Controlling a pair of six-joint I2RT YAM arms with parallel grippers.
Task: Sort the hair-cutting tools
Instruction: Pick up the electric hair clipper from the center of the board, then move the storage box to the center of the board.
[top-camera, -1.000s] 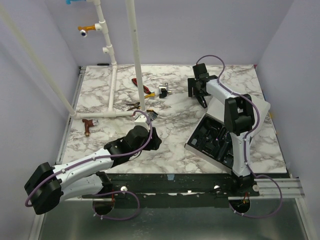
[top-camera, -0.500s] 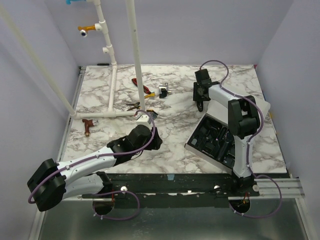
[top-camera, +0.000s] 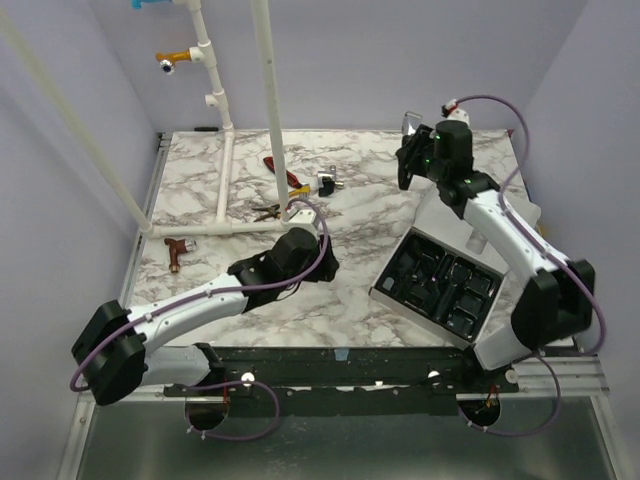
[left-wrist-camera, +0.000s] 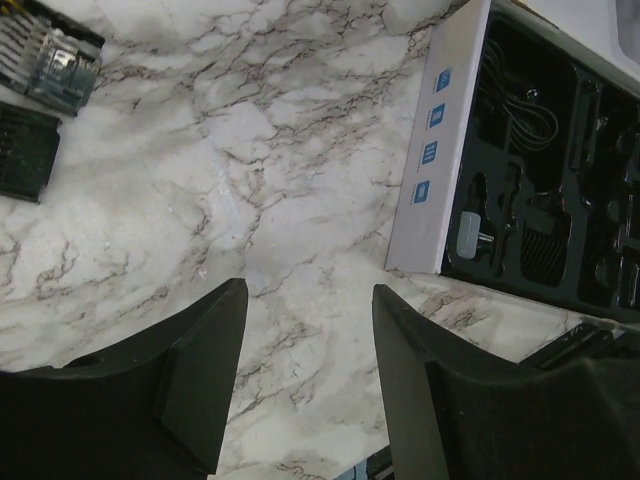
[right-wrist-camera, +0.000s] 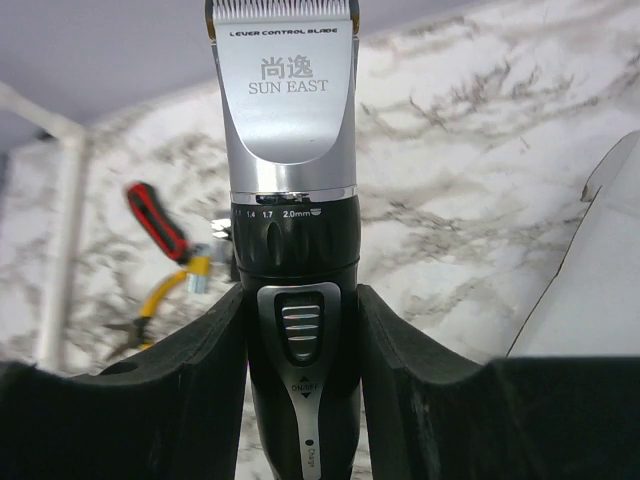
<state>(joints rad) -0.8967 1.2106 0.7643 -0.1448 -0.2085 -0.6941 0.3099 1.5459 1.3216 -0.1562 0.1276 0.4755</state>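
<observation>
A black clipper with a silver blade end (right-wrist-camera: 290, 150) stands between the fingers of my right gripper (right-wrist-camera: 300, 300), which is shut on its body. That gripper (top-camera: 413, 152) is raised above the back right of the marble table. My left gripper (left-wrist-camera: 310, 295) hangs open over bare marble with nothing between its fingers, left of the open case (left-wrist-camera: 432, 160). Black pieces (left-wrist-camera: 540, 245) lie in the case's foam slots. A black comb guard (left-wrist-camera: 25, 150) and another black piece (left-wrist-camera: 55, 60) lie on the marble at the far left of the left wrist view.
The case (top-camera: 410, 312) sits at the front right. A white pipe frame (top-camera: 222, 150) stands at the back left. Near it lie a red-handled tool (top-camera: 278, 168), yellow-handled pliers (top-camera: 268, 211), a small metal piece (top-camera: 327, 182) and a reddish-brown T-shaped piece (top-camera: 176, 250).
My right gripper has shut on the clipper and lifted it off the table, the arm swinging up and out. My left arm has reached a little further right.
</observation>
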